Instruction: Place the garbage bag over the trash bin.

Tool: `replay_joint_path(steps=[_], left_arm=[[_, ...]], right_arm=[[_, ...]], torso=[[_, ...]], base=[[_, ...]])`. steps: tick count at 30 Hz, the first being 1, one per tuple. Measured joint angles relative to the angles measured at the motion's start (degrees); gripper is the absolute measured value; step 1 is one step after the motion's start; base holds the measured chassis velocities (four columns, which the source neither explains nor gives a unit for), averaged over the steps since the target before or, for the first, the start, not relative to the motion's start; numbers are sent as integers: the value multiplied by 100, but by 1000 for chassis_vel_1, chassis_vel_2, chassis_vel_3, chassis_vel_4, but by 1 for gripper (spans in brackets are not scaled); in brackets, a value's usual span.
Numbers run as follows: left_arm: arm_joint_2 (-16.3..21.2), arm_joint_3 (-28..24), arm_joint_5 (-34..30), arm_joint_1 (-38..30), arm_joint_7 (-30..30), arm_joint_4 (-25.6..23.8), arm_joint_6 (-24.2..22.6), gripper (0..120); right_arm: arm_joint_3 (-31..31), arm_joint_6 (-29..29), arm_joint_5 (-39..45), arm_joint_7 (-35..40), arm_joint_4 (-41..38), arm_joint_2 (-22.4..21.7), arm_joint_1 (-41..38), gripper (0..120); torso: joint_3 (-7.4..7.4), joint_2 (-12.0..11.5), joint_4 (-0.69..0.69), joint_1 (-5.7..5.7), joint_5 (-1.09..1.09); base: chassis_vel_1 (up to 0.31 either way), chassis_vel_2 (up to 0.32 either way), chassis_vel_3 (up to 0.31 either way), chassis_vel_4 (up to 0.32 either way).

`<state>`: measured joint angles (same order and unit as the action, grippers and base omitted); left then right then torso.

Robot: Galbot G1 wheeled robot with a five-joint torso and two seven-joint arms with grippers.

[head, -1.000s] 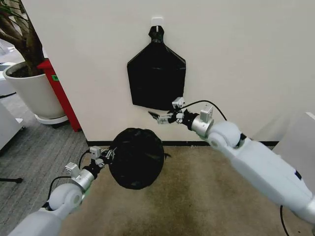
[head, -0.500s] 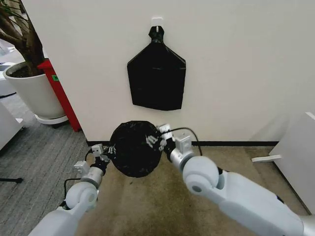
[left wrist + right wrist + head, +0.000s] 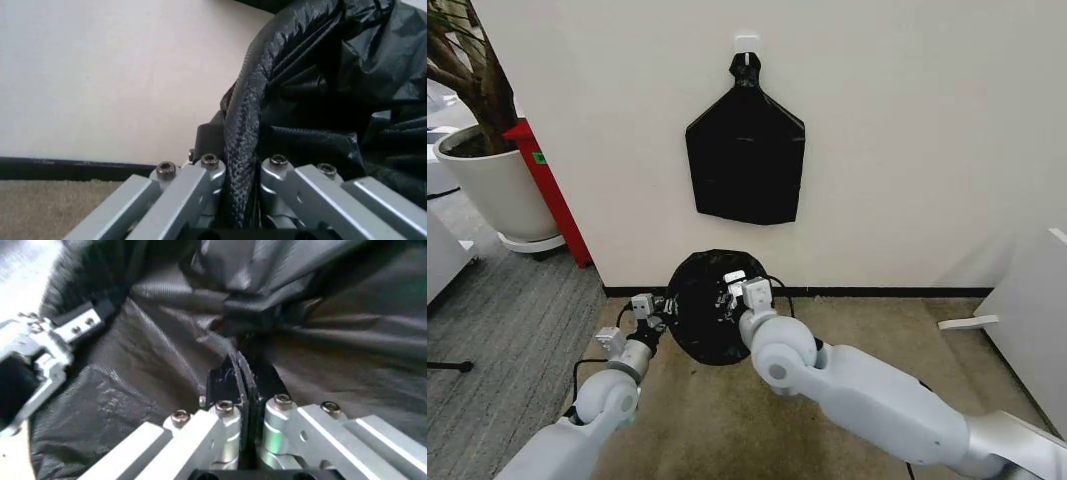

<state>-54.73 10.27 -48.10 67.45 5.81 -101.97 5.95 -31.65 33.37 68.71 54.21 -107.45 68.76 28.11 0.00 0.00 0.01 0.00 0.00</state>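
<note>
The floor [image 3: 847, 330] is tan carpet in front of the cream wall, turning to grey striped carpet [image 3: 487, 300] on the robot's left. On the grey part stands a big white plant pot [image 3: 489, 190] on a round saucer, just beside a leaning red panel [image 3: 552, 195]. The bag-covered bin [image 3: 712, 310] stands on the tan carpet near the wall's black baseboard [image 3: 887, 292].

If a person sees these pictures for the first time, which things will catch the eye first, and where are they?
First, the glossy black garbage bag, low before the wall, with the left gripper pinching its left edge and the right gripper shut on plastic over its middle. Above it, a flat black bag bundle hangs from a wall hook. At far left stands a white plant pot beside a red panel.
</note>
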Motion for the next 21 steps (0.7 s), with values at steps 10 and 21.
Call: replay_joint_path(steps=[10,21], left_arm=[[22,-23,306,182,54,-439,6,4],[13,109,708,449,216,-895,-122,4]], right_arm=[[-131,87,-317,151,1529,835,-105,0],[-455,60,-439,180,2696,1226,-474,0]], torso=[[0,-1,-1,0,-1],[0,-1,-1,0,0]], base=[[0,0,0,0],[0,0,0,0]])
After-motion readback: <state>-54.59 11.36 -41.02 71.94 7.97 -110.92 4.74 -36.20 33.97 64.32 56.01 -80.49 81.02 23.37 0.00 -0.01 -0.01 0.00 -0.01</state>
